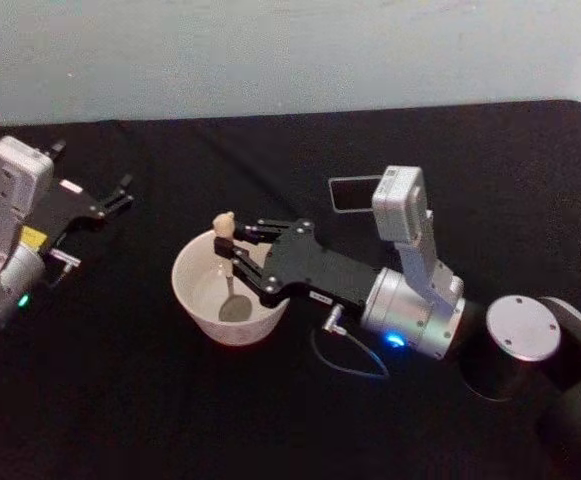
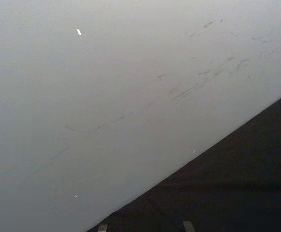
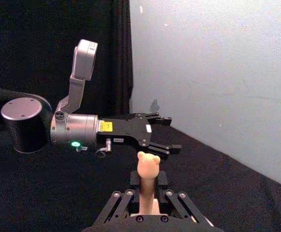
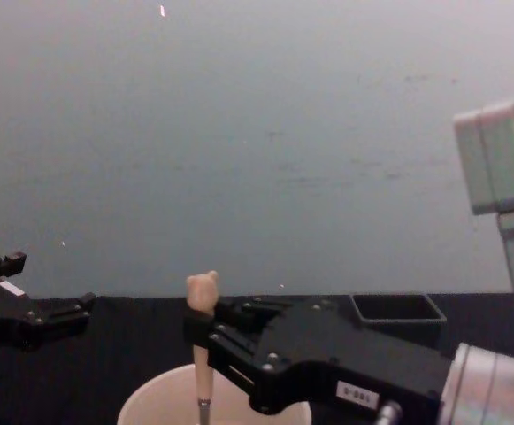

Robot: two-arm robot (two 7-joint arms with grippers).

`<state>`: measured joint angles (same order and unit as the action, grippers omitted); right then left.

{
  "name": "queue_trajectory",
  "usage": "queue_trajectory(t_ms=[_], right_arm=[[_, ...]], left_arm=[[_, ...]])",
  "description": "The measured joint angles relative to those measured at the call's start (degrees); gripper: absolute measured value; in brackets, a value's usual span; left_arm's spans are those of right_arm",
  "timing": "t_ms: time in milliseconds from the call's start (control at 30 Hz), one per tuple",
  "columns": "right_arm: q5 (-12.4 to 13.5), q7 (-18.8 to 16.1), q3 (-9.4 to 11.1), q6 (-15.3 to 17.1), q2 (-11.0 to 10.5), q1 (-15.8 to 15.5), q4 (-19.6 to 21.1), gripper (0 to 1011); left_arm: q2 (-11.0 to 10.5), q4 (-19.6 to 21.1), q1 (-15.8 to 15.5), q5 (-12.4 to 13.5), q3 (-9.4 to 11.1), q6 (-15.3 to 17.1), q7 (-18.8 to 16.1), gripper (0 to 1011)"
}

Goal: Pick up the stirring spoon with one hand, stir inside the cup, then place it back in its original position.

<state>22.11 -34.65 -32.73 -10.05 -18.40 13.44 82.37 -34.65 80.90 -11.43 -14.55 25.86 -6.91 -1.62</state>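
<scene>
The cream-white cup (image 1: 198, 297) stands on the black table, left of centre. The stirring spoon (image 1: 229, 283) stands upright in it, its small metal bowl down in the cup and its bear head (image 4: 203, 289) above the rim. My right gripper (image 1: 233, 246), black on a silver wrist, reaches in from the right and is shut on the beige handle just below the bear head (image 3: 148, 164). The cup rim (image 4: 147, 398) shows under the gripper (image 4: 200, 335). The dark square holder (image 1: 355, 194) stands behind the right wrist, also in the chest view (image 4: 398, 309). My left gripper (image 1: 122, 196) rests open at the far left.
A pale wall runs behind the table's far edge. The right arm's silver base joint (image 1: 523, 330) sits at the front right. A thin cable (image 1: 350, 362) hangs in a loop from the right wrist. The left gripper (image 3: 163, 133) faces the spoon from across the cup.
</scene>
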Motion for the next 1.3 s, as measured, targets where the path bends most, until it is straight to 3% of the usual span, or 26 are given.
queue_trajectory(t_ms=[300, 733, 1067, 1300], right_arm=[[-0.7, 1.0, 0.0, -0.7, 1.5, 1.7, -2.3, 211], [-1.2, 2.8, 2.0, -1.0, 2.0, 2.5, -4.0, 211], [-1.3, 3.0, 2.8, -1.1, 1.7, 2.1, -3.3, 211], [0.0, 2.4, 3.8, -1.3, 1.2, 1.6, -0.4, 211]], left_arm=[[0.0, 0.0, 0.0, 0.0, 0.0, 0.0, 0.0, 1001], [0.0, 0.0, 0.0, 0.0, 0.0, 0.0, 0.0, 1001], [0.0, 0.0, 0.0, 0.0, 0.0, 0.0, 0.0, 1001], [0.0, 0.0, 0.0, 0.0, 0.0, 0.0, 0.0, 1001]])
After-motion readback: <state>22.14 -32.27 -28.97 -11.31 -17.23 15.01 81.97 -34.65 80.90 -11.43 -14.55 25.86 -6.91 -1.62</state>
